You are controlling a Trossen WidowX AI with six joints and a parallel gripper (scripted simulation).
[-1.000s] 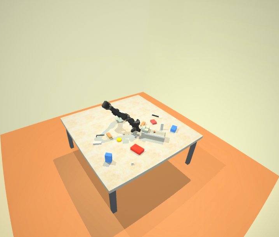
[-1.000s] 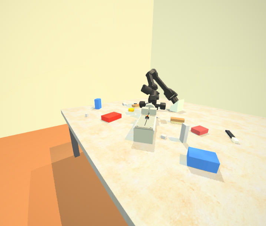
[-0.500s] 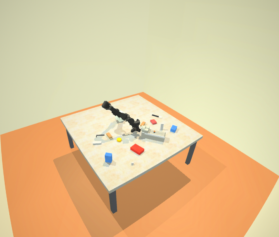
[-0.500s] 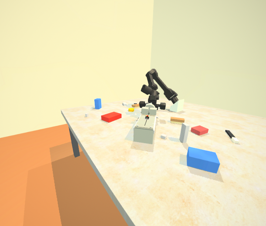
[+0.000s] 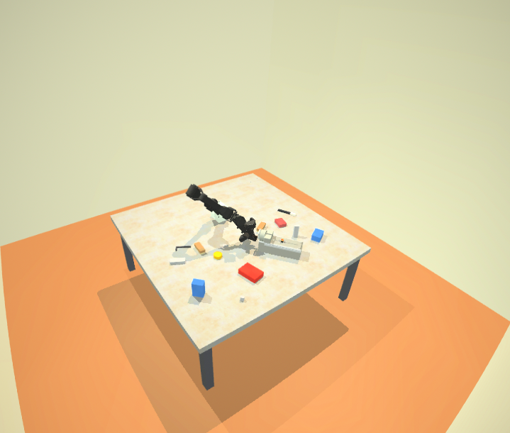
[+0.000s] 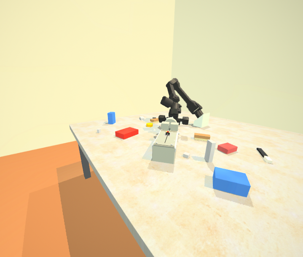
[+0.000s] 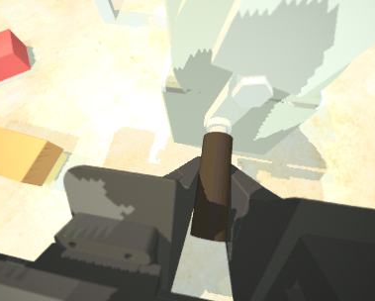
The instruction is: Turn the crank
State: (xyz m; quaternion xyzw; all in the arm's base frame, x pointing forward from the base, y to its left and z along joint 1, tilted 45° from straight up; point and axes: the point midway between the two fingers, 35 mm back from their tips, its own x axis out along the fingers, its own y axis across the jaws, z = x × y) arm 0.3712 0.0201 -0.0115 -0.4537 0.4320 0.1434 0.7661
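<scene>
Two blue blocks stand on one pale, mottled table (image 5: 218,302) (image 6: 173,215) (image 7: 93,104): a taller block (image 5: 198,287) (image 6: 111,118) and a broader block (image 5: 317,234) (image 6: 230,181). Red blocks, two: a larger bright one (image 5: 250,272) (image 6: 126,132) and a smaller, duller one (image 5: 280,222) (image 6: 227,148) (image 7: 4,56). Orange blocks, two: one near the machine (image 5: 261,226) (image 6: 202,136) (image 7: 19,153), one farther off (image 5: 199,248) (image 6: 154,119). Single items: yellow disc (image 5: 217,255) (image 6: 149,124); upright grey block (image 5: 296,231) (image 6: 209,151); flat white bar (image 5: 177,261) (image 6: 141,118); pale green wedge (image 5: 218,218) (image 6: 202,120); bent black tool (image 5: 182,248); black-and-white stick (image 5: 286,211) (image 6: 264,155). Small whitish blocks, two: one towards a table corner (image 5: 242,299) (image 6: 98,130), one beside the machine (image 6: 186,155). Machine, one: a long grey-green box (image 5: 279,250) (image 6: 163,153) (image 7: 210,119), with two raised blocks and a rounded plate at the crank end. Its top bears a dark lengthwise line and one red pointer (image 5: 282,240) (image 6: 167,132), near the raised blocks; the zero marks are too small to judge level. Crank, one: pale arm, six-sided hub (image 7: 253,91), brown cylindrical handle (image 7: 212,185). Black gripper (image 5: 251,237) (image 6: 173,120) (image 7: 210,163), one, closed around that handle.
</scene>
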